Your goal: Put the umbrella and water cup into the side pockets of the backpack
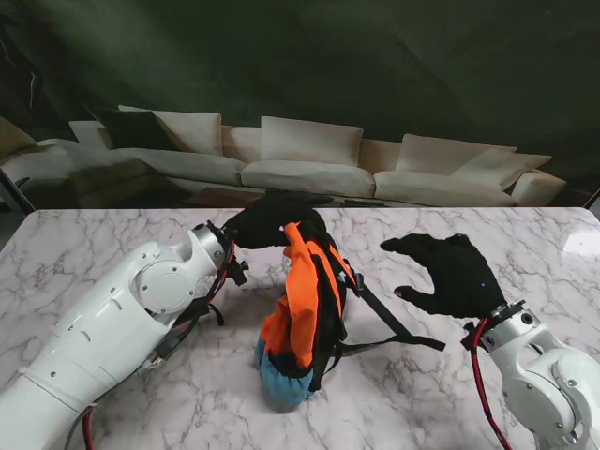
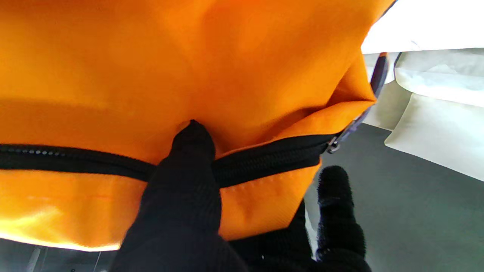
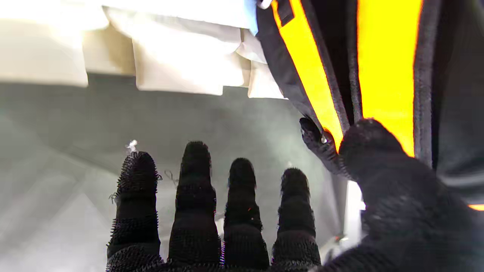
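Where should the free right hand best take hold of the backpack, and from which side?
Probably the top edge of the backpack, beside the left hand. It stands clear of the marble, so the fingers can come from the right. The left hand grips the top.

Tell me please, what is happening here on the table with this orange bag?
The robot is handling an orange and black backpack that stands upright on the marble table. Its left hand grips the top of the backpack, one finger pressing across the black zipper. The right hand hovers open to the backpack's right, holding nothing. No umbrella or water cup shows in any view; something blue sits low at the backpack's near end, but I cannot identify it.
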